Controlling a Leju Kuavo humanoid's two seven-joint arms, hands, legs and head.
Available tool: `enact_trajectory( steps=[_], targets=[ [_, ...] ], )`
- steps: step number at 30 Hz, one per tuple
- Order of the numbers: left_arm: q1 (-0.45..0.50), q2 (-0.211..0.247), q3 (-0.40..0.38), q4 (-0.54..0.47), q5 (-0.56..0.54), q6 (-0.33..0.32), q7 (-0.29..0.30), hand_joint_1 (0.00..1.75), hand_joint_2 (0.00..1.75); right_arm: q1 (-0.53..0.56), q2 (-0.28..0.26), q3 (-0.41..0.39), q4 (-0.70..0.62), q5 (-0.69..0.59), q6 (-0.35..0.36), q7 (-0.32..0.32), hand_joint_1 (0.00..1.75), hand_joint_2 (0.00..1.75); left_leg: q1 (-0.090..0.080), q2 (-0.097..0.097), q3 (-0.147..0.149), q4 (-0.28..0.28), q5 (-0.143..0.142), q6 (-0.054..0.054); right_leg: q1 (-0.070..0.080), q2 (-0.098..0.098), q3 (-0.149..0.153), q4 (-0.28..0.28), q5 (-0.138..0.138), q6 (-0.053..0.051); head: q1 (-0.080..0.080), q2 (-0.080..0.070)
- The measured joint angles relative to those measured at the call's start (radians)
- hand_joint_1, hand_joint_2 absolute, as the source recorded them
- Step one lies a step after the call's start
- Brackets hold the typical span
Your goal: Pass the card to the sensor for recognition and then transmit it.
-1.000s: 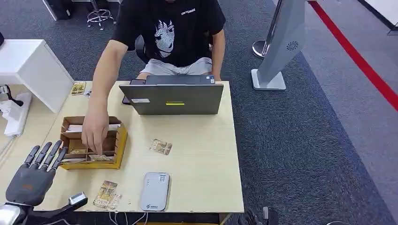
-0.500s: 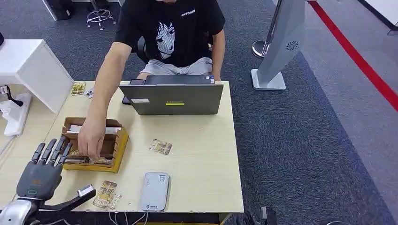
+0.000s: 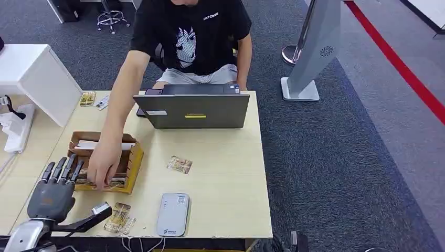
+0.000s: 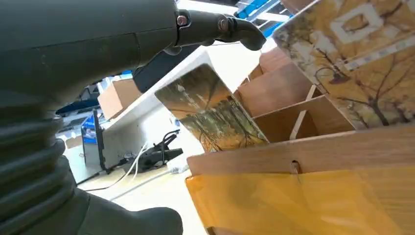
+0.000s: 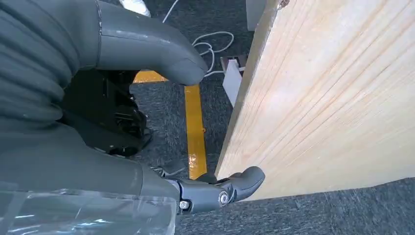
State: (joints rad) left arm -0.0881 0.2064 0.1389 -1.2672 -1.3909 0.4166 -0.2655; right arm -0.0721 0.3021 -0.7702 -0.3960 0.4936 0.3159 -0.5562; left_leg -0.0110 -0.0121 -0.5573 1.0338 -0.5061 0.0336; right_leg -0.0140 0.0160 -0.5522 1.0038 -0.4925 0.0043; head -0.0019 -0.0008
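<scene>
A wooden card box (image 3: pixel 132 163) with a yellow front stands at the table's left side. My left hand (image 3: pixel 51 193) hovers just before its near left corner, fingers spread, thumb out, holding nothing. A person's hand (image 3: pixel 105 165) reaches into the box's front compartment. In the left wrist view my left hand (image 4: pixel 73 58) is close to the box (image 4: pixel 318 147), where a card (image 4: pixel 210 115) with an autumn picture stands tilted. The grey-white sensor (image 3: pixel 173 213) lies at the table's near edge. My right hand (image 5: pixel 122 58) hangs beside the table, holding nothing.
A loose card (image 3: pixel 180 164) lies mid-table and more cards (image 3: pixel 119 217) lie by the near edge beside my left thumb. A grey laptop (image 3: pixel 194 110) stands at the far edge before the seated person. More cards (image 3: pixel 88 98) lie at the far left corner.
My left hand has moved forward and to the right, up to the box's near corner. The person's hand has shifted towards the box's front compartment.
</scene>
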Motion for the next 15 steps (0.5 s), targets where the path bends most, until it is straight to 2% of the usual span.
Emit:
enact_trajectory(
  steps=[15],
  targets=[
    [-0.014,-0.021,0.017,0.029,0.017,0.021,-0.029,0.0,1.75,0.0,0.0,0.0,0.0,0.002,0.006,0.001,0.0,1.75,0.0,0.0,0.0,0.0,0.0,0.0,0.0,0.0,0.0,0.0,0.0,0.0,0.0,0.0]
  ],
)
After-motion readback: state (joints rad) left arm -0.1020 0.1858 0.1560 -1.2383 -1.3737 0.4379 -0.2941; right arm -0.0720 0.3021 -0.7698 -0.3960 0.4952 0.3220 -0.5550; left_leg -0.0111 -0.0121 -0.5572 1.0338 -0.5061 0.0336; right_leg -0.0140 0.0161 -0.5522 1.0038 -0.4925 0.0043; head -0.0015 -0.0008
